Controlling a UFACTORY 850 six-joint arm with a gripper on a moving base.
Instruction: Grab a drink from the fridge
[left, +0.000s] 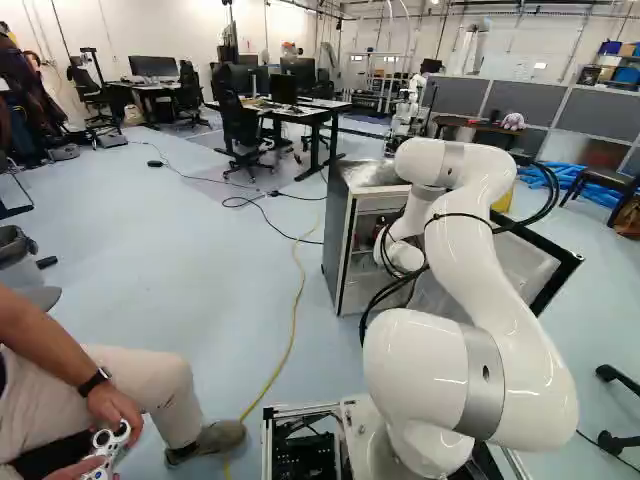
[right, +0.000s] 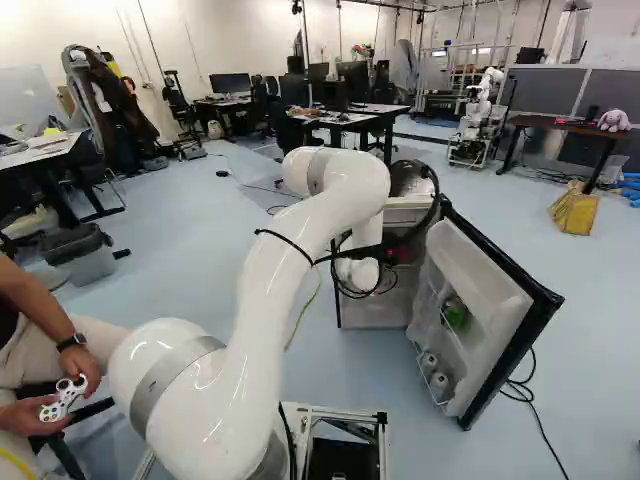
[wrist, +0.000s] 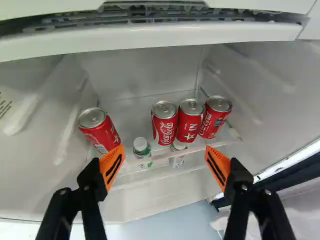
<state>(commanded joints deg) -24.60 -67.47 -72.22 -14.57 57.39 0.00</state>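
Inside the open fridge (left: 345, 240), the wrist view shows three red cans side by side on a glass shelf: a left can (wrist: 164, 123), a middle can (wrist: 189, 120) and a right can (wrist: 215, 117). Another red can (wrist: 99, 130) stands apart near the side wall. My gripper (wrist: 164, 166) is open, its orange pads wide apart, with no can between them; the three cans are ahead of it. In the base views the arm and fridge hide the gripper.
Bottles, one with a white cap (wrist: 141, 148), show below the shelf's front edge. The fridge door (right: 480, 310) stands open beside the arm. A seated person holds a controller. Another robot (right: 480, 120) stands far back.
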